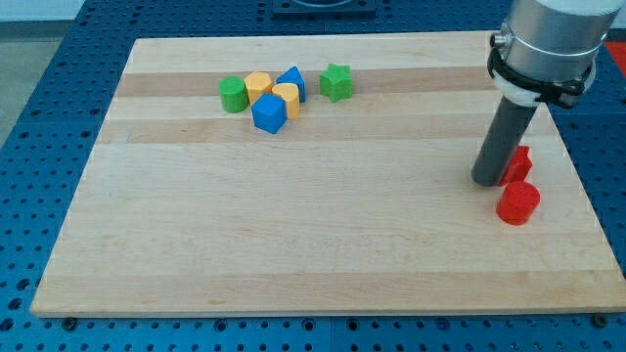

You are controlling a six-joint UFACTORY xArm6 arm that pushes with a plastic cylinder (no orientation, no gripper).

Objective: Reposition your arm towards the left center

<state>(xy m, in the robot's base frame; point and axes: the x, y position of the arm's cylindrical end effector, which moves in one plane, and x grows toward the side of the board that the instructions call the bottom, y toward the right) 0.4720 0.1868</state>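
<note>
My tip point(486, 182) at the view's right of the tabletop point(293, 244); no jaws on this rod, so no jaw state to give.

Left to right: green cylinder point(233, 94), yellow blocks point(258, 86) point(287, 98), blue cube point(268, 113), blue triangular block point(291, 80), green star point(335, 82) cluster near the top; tip touches one red block point(517, 162), red cylinder point(517, 203) just below. Best route, I judge: slide straight left at mid-height, passing below the cluster.

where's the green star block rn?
The green star block sits near the view's top, left of centre, at the right end of the cluster, just right of the blue triangular block, far from my tip.
</note>
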